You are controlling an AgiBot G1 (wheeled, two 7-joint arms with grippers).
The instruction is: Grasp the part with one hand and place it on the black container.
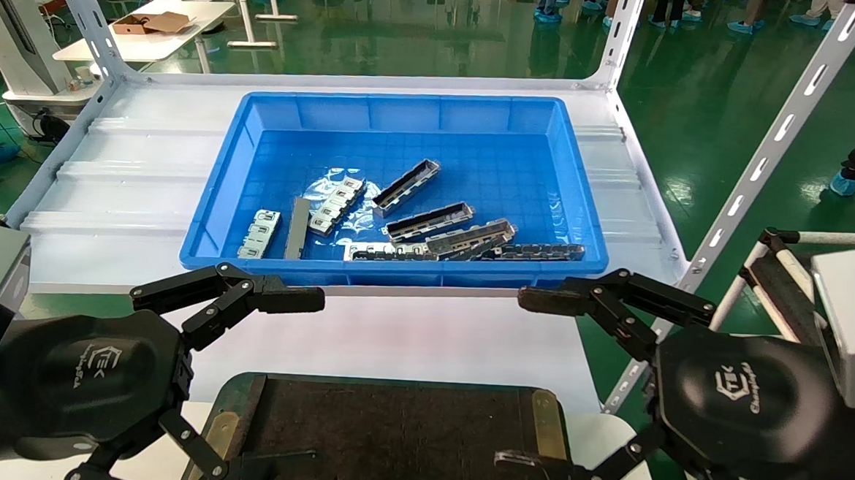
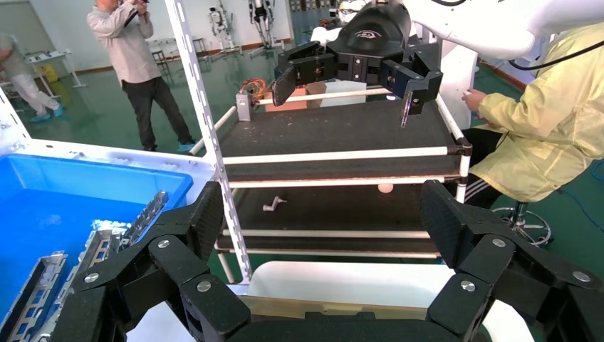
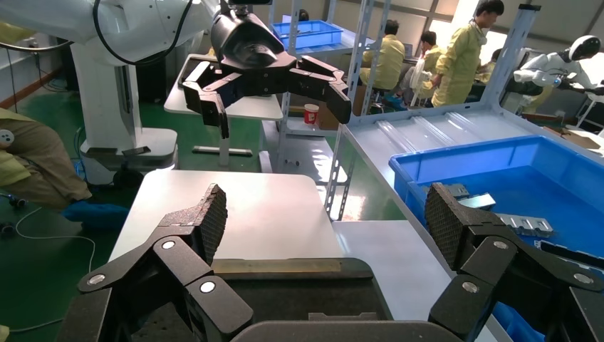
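The part (image 1: 406, 188), a long grey metal channel with a dark inner side, is lying at an angle on the floor of the blue plastic bin (image 1: 405, 103), a little apart from the other pieces. Nearer the bin's front wall, two more channels are lying almost touching (image 1: 428, 222) and overlapping (image 1: 471, 239) a flat black toothed strip (image 1: 537, 251), with short silver ribbed pieces (image 1: 337, 204) off to the left.

Neither hand is holding anything. The left gripper (image 1: 241, 376) and the right gripper (image 1: 537, 381) are both hovering with fingers spread wide, on either side of the black container (image 1: 388, 428), which is sitting nearest the robot with brass-coloured strips (image 1: 544, 422) along its sides.

The risks, as I judge them: the channel is narrow and is lying flat, so fingers coming down across its length could slip off its edges or push it along the smooth bin floor instead of closing on it. A reach toward the crowded front cluster could catch two pieces at once or snag the toothed strip. The bin's raised front wall is standing between the grippers and the parts, so a low approach could strike it. A grasp near one end could let the strip tip and drop before it is over the tray.

The bin is resting on a pale ribbed metal shelf (image 1: 130, 180) framed by slotted white uprights (image 1: 785, 127). Beyond it, a glossy green floor (image 1: 698, 93) is stretching away, with people standing at the far side.
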